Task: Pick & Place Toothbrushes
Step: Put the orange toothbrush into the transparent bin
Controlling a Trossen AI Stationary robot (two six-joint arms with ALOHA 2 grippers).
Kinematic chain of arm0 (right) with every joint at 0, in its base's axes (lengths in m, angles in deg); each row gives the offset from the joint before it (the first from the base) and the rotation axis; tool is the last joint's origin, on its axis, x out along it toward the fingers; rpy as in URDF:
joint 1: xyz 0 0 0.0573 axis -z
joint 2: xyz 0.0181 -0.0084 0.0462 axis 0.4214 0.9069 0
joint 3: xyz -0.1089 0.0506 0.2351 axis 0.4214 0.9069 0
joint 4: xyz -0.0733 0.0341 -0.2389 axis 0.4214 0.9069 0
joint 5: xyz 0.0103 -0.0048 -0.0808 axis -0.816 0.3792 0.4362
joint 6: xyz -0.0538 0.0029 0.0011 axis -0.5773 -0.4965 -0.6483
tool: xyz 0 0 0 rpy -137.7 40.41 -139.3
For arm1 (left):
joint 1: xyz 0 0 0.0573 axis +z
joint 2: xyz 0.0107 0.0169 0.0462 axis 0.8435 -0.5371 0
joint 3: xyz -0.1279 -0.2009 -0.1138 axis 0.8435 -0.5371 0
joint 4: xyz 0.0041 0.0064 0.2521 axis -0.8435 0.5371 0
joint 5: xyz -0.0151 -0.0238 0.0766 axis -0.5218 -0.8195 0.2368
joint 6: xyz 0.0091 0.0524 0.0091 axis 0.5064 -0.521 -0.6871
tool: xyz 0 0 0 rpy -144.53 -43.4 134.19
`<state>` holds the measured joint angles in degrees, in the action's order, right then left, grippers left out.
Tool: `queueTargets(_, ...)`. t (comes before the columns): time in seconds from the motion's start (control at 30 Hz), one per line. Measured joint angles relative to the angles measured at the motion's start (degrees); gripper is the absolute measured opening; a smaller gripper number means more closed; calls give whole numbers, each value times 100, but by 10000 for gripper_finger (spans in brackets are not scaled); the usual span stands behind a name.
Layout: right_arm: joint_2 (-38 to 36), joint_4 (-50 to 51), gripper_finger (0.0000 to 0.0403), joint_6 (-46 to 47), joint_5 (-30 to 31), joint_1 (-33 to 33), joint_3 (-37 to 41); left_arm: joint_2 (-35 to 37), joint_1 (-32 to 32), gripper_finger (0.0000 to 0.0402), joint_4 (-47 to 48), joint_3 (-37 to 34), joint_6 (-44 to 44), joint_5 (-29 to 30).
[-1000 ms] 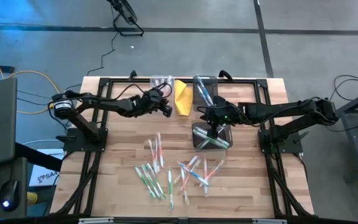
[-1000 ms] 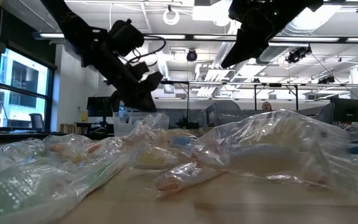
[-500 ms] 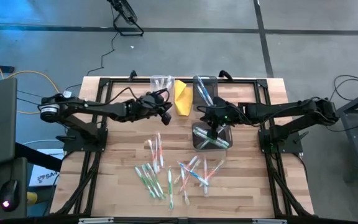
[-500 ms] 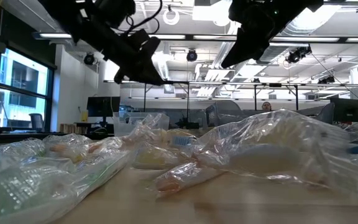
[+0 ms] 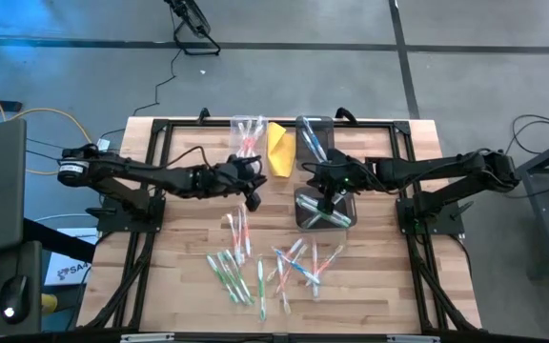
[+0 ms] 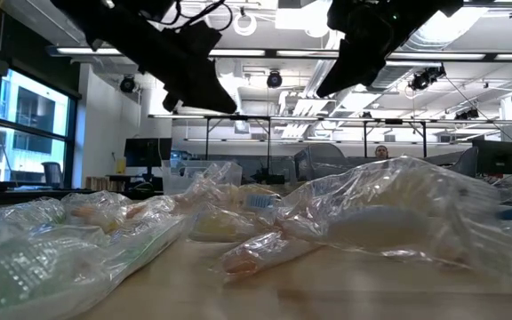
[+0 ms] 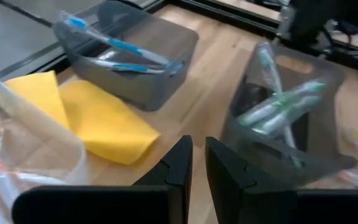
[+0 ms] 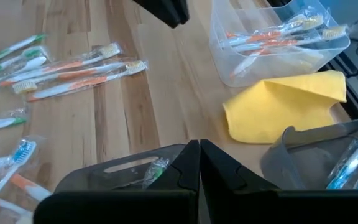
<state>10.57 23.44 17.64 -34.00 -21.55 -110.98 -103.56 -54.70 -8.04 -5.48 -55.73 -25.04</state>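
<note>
**Both end effectors closed and empty near the bins**

We take the yellow cloth (image 5: 279,148) at the far edge of the bench (image 5: 179,257) as our landmark and go left to right.

Just left of the cloth stands a clear bin (image 5: 247,134) holding orange-and-white toothbrushes (image 8: 278,36). A little nearer us than that bin and the cloth, we see the left end effector (image 5: 253,197) reaching in from the left side. Its fingers (image 7: 178,163) stand almost together with only a narrow slit between them, and nothing is held.

Right of the cloth is a grey bin (image 5: 311,138) with blue toothbrushes (image 7: 120,53) inside. Nearer us from that bin, and to the cloth's right, a second grey bin (image 5: 324,211) holds green toothbrushes (image 7: 277,102). The right end effector (image 5: 327,195) hangs over this second bin; its fingers (image 8: 188,165) are pressed together and grip nothing.

Well in front of the cloth, on the bare bench, lie the loose toothbrushes (image 5: 265,262), a scatter of green, orange and blue ones, some in clear wrappers (image 6: 398,209) that fill the low view.
</note>
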Motion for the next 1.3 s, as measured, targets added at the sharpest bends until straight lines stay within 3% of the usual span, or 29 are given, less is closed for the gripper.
queueTargets(0.43,0,-1340,5,-169,39,15,-2,0,-173,39,-26,0,-1,0)
queueTargets(0.67,0,-1357,5,-169,15,-14,-2,0,-289,39,-27,0,160,9)
queueTargets(1.1,0,-1260,5,-151,-444,-573,-2,-2,-1665,39,-30,0,1122,630)
queueTargets(1.3,0,-747,5,116,-441,-741,-2,-2,-2261,39,103,0,2110,769)
